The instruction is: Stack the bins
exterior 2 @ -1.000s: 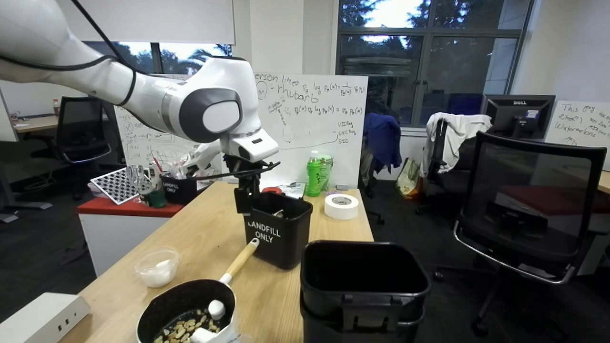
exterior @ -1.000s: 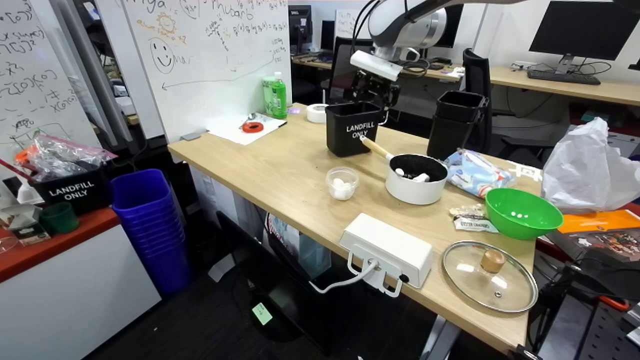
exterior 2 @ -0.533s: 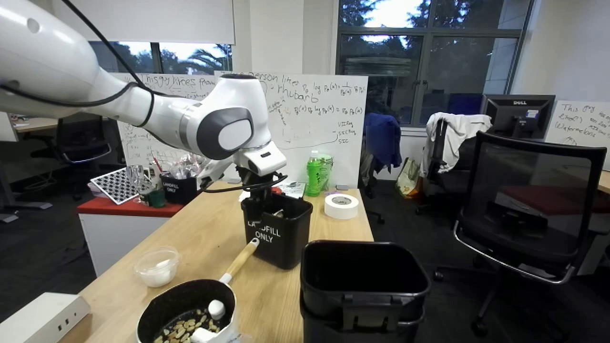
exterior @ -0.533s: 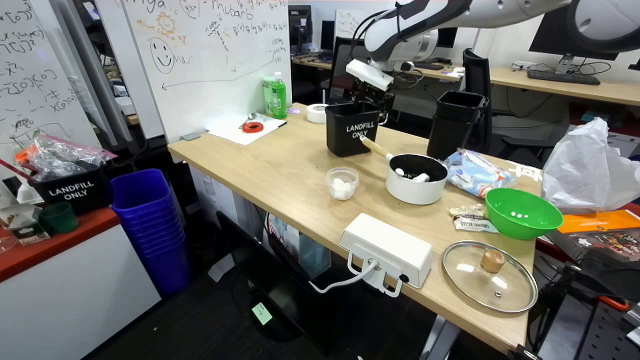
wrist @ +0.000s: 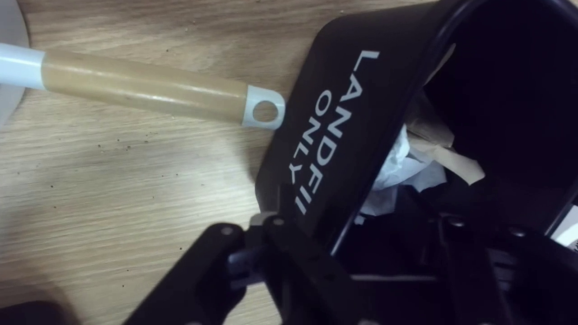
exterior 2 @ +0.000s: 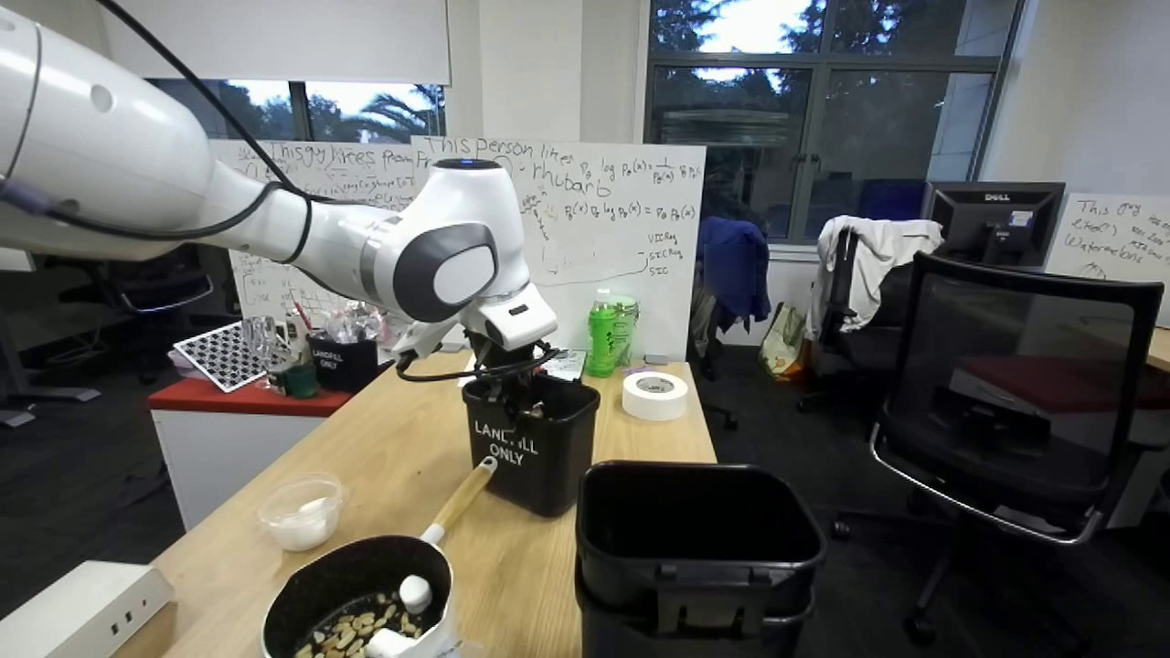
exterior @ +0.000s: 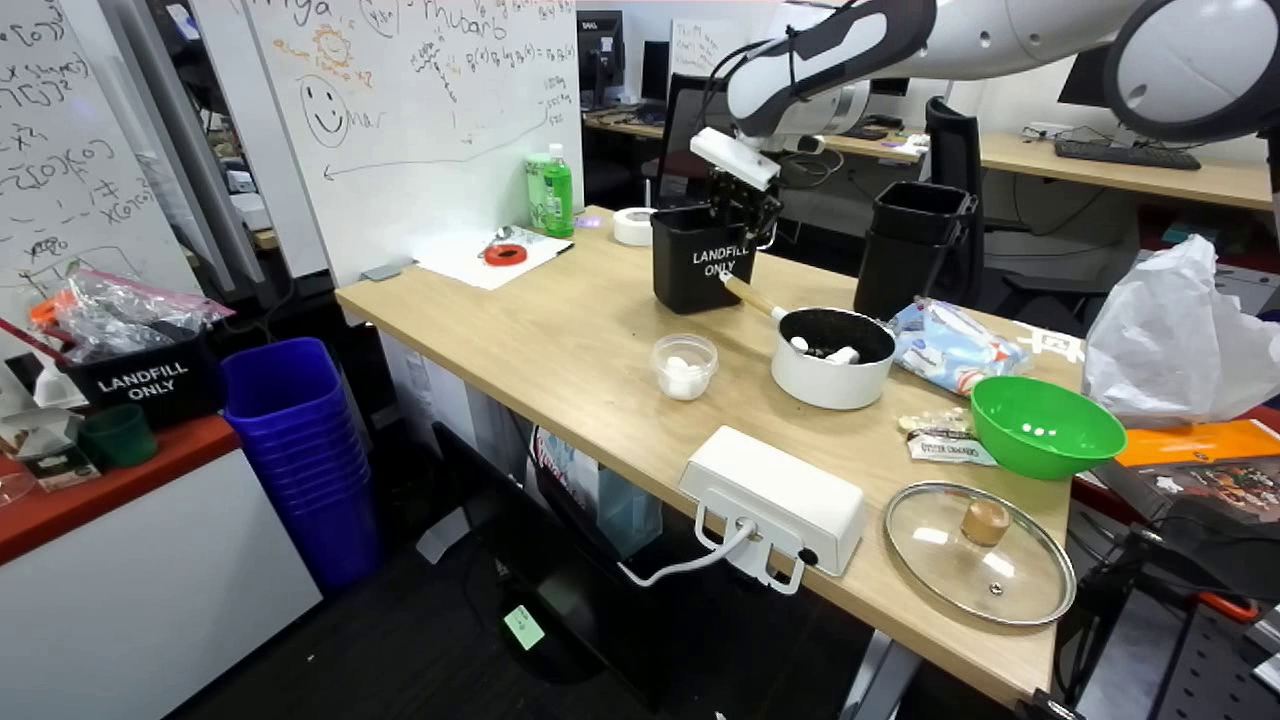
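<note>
A black bin lettered LANDFILL ONLY (exterior: 690, 285) stands upright on the table in both exterior views (exterior 2: 553, 471). In the wrist view this bin (wrist: 384, 58) holds crumpled paper (wrist: 402, 167). Two more black bins (exterior: 895, 275) stand nested at the table's far side; they show large in an exterior view (exterior 2: 699, 631). My gripper (wrist: 347, 198) is open at the lettered bin's front wall. One finger is outside the wall, over the lettering, and the other is inside the rim. A gap shows between the fingers and the wall. The fingertips are dark and partly hard to make out.
A white saucepan (exterior: 830, 375) has its wooden handle (wrist: 144, 85) pointing at the lettered bin's front. A clear tub (exterior: 684, 368), a tape roll (exterior 2: 654, 396), green bottles (exterior: 558, 195), a green bowl (exterior: 1045, 430) and a white box (exterior: 775, 495) stand on the table.
My gripper has come down and turned at the lettered bin, so its fingers now stand either side of the front wall. The arm has lowered. The bins have not moved.
</note>
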